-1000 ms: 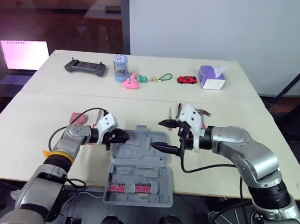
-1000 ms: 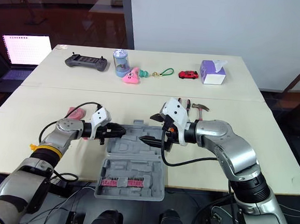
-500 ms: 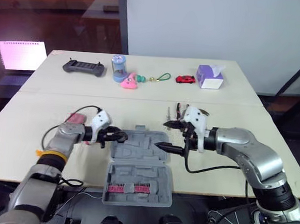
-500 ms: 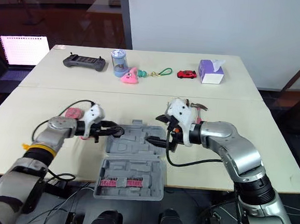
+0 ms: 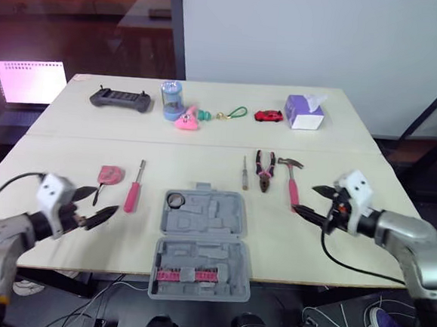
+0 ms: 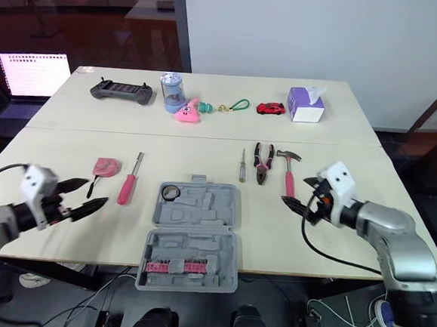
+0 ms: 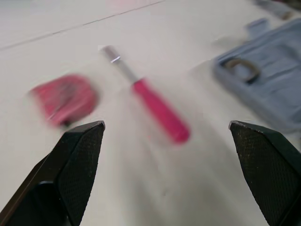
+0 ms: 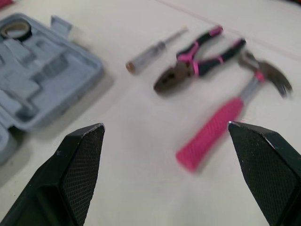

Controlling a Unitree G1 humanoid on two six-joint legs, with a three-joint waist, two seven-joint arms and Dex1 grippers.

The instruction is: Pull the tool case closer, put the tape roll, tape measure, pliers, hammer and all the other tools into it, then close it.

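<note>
The grey tool case (image 5: 202, 239) lies open near the table's front edge, with pink bits in its front half. The tape roll (image 5: 175, 199) sits in its far left corner. Left of the case lie a pink tape measure (image 5: 110, 175) and a pink-handled screwdriver (image 5: 132, 194). To the right lie a small screwdriver (image 5: 243, 173), pliers (image 5: 264, 169) and a pink-handled hammer (image 5: 291, 186). My left gripper (image 5: 106, 200) hovers open and empty, left of the screwdriver. My right gripper (image 5: 304, 198) is open and empty beside the hammer's handle end.
On the far table stand a game controller (image 5: 120, 98), a blue cup (image 5: 173, 99), a pink toy (image 5: 187, 119), a green keyring (image 5: 237, 113), a red toy car (image 5: 268, 116) and a tissue box (image 5: 306, 111). A lit laptop (image 5: 30, 80) sits off the table's left.
Both arms drew back from the case, the left one to the left, the right one to the right. The left gripper opened. The tape roll now lies in the case.
</note>
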